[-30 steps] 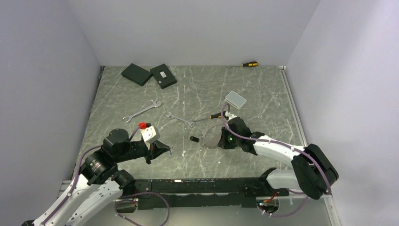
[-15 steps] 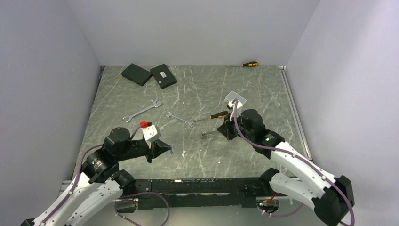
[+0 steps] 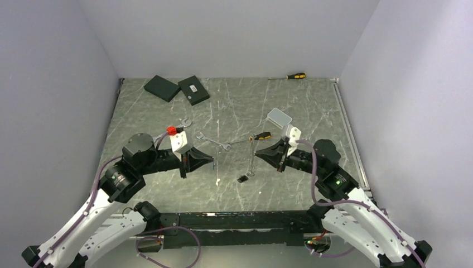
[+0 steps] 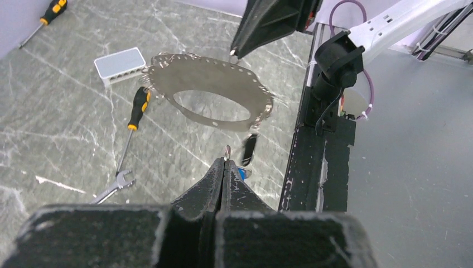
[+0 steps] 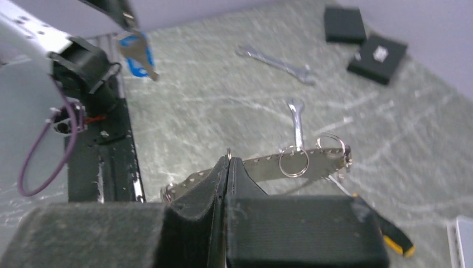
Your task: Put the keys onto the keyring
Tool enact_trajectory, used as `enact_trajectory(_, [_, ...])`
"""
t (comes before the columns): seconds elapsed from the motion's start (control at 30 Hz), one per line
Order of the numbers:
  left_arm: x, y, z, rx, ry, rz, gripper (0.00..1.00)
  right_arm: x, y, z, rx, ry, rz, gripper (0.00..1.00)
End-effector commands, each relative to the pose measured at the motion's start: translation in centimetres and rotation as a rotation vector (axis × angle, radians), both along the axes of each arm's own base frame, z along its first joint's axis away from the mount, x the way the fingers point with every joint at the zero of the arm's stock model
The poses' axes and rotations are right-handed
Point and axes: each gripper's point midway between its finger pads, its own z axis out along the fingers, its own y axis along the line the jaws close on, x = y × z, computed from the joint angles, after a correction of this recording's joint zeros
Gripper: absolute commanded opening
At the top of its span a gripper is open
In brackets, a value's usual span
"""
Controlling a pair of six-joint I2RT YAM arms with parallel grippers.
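Observation:
The keyring [image 4: 195,70] is a big flat metal ring punched with holes and hung with small split rings. It hangs from my right gripper [image 5: 229,156], which is shut on a small ring at its edge. From above, the keyring [image 3: 252,162] shows edge-on below the right gripper [image 3: 254,149]. My left gripper [image 4: 226,159] is shut on a small ring. A key with a blue head [image 5: 136,56] dangles from it. The left gripper [image 3: 213,162] faces the keyring, a short gap away. A black fob [image 3: 242,178] sits at the keyring's lower end.
Two silver spanners [image 3: 215,142] [image 5: 276,58] lie on the marbled table. A yellow-and-black screwdriver [image 3: 259,135] and a white box [image 3: 279,117] are behind the right gripper. Two black boxes [image 3: 162,87] sit back left, another screwdriver [image 3: 295,75] by the back wall.
The right arm raised the keyring off the table, so it now hangs. The left gripper moved right and farther from the near edge with its key.

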Motion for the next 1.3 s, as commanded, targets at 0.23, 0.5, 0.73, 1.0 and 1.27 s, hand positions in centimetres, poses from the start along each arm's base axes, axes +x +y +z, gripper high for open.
enact_trajectory(0.23, [-0.4,-3.1,3.5,-0.121,-0.073,-0.177,0.0,-6.0,2.4,6.7,0.207,-0.337,0.413,0.0])
enact_trajectory(0.5, [-1.9,-3.5,3.4,-0.142,-0.034,-0.278,0.0,-8.1,3.4,6.1,0.235,-0.364,0.63,0.0])
enact_trajectory(0.73, [-2.3,-2.7,1.9,-0.087,-0.003,-0.253,0.0,-6.9,4.5,5.5,0.226,-0.345,0.654,0.0])
enact_trajectory(1.0, [-1.4,0.7,-3.1,0.084,0.004,-0.063,0.0,-1.9,6.4,1.4,0.062,-0.245,0.503,0.0])
enact_trajectory(1.27, [-2.0,3.6,-6.3,0.147,0.027,0.06,0.0,1.7,7.2,-6.4,-0.257,-0.099,0.336,0.0])
